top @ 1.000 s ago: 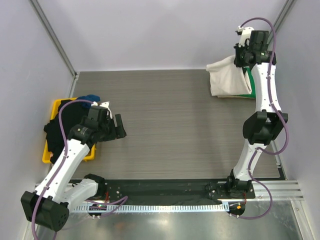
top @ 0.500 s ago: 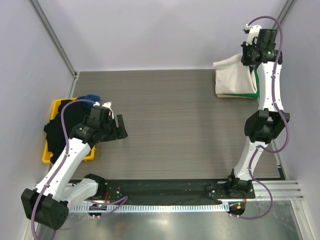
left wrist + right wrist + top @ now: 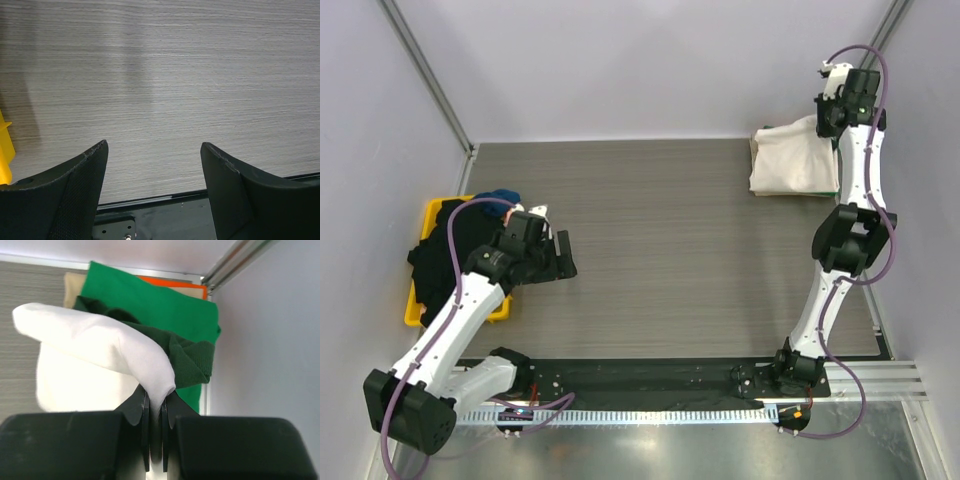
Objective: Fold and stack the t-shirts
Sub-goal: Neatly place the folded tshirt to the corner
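Note:
My right gripper [image 3: 834,112] is high at the far right corner, shut on a fold of the cream t-shirt [image 3: 790,160]. In the right wrist view the cream cloth [image 3: 100,347] is pinched between the fingers, with its dark green sleeve [image 3: 192,362] beside it and the bright green t-shirt [image 3: 150,300] flat below. My left gripper [image 3: 563,256] is open and empty, low over the table next to the yellow tray [image 3: 428,214]. A heap of dark t-shirts [image 3: 445,255], black with a blue one [image 3: 500,196], lies in that tray.
Folded tan and orange cloths lie under the green t-shirt, against the back wall. The right wall and a metal post [image 3: 235,262] stand close to my right gripper. The black base rail [image 3: 165,217] shows under the left gripper.
My right gripper has carried the cream t-shirt's fold rightward and down, over the green t-shirt. The left arm has edged slightly forward.

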Action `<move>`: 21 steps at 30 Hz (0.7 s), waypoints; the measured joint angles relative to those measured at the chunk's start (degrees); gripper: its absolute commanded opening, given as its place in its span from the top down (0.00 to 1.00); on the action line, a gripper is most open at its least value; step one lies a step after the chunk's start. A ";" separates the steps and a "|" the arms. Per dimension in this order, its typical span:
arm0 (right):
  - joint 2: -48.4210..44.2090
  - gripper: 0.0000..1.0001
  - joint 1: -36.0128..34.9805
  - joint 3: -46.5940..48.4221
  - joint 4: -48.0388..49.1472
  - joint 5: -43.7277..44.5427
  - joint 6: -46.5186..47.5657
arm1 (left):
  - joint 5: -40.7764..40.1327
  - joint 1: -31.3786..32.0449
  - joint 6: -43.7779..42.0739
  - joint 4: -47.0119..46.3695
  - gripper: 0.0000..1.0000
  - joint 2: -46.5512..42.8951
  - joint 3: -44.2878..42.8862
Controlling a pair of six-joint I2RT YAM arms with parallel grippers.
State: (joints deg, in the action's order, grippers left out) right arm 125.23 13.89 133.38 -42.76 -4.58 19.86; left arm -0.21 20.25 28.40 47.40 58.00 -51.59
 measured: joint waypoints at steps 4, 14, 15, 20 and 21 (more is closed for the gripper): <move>1.81 0.99 2.03 0.13 3.13 0.26 -0.04 | -0.48 0.55 0.09 0.02 0.24 0.39 0.00; 11.10 0.99 3.87 2.47 13.40 -0.20 -2.47 | -0.81 0.74 0.09 0.00 0.25 0.90 0.00; 11.89 0.99 3.87 2.47 14.29 -0.15 -2.82 | -0.83 0.74 0.11 0.02 0.24 0.92 0.00; 15.87 0.99 3.87 2.49 19.78 1.88 -4.85 | -0.81 0.79 0.09 0.02 0.25 1.51 0.00; 16.57 0.96 3.87 2.49 20.92 2.38 -5.18 | -0.81 0.79 0.09 0.02 0.25 1.53 0.00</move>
State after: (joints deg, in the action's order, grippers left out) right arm 141.80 17.76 135.87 -21.85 -2.20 14.68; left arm -1.02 21.04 28.49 47.42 59.53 -51.59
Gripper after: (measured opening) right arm 0.106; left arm 0.755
